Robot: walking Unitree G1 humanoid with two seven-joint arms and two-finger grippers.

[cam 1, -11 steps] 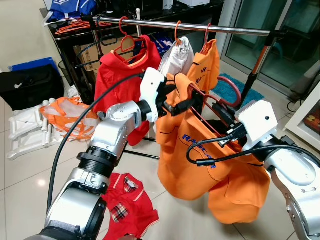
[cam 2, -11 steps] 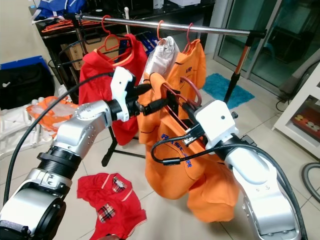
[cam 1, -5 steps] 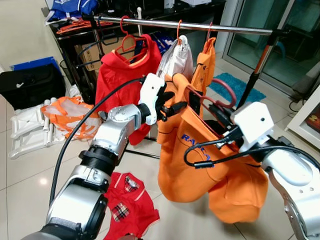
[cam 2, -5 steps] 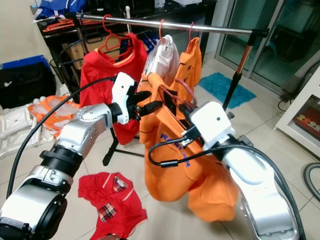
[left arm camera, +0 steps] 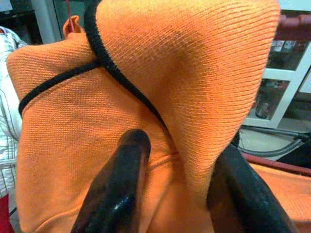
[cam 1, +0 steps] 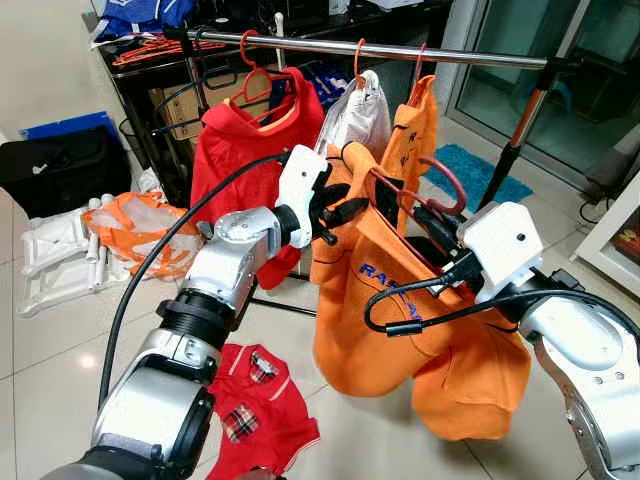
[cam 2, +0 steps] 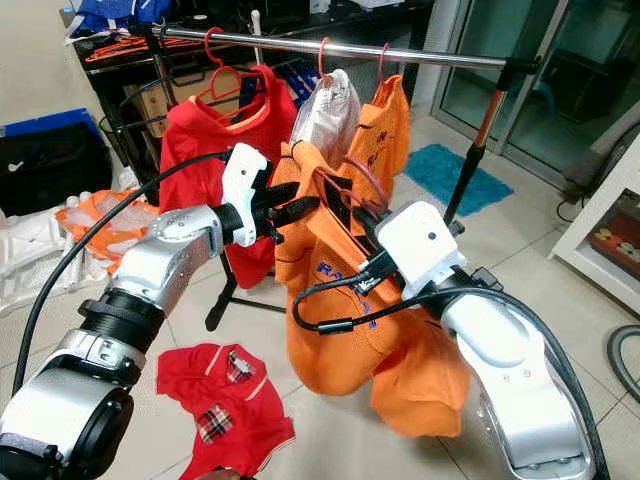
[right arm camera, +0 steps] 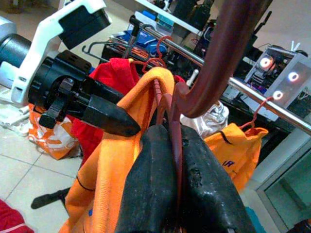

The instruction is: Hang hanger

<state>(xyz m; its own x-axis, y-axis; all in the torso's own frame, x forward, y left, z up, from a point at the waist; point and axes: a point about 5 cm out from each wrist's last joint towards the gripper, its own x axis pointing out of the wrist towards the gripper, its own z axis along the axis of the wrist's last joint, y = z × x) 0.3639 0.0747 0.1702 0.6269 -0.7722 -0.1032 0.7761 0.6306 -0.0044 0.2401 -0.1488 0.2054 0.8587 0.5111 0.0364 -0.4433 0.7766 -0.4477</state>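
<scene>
Below the metal rail (cam 1: 400,50), near side, hangs the knit orange shirt (cam 1: 390,300); left gripper (left arm camera: 177,194) is open at its black-piped fold; right gripper (right arm camera: 182,189) clamps the curved red hanger (right arm camera: 218,63)

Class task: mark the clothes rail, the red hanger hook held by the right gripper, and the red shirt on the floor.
clothes rail (cam 1: 470,54), left eye view, bare metal bar.
red hanger hook (cam 1: 452,183), left eye view, top of its curve.
red shirt on the floor (cam 1: 262,405), left eye view, its chest.
</scene>
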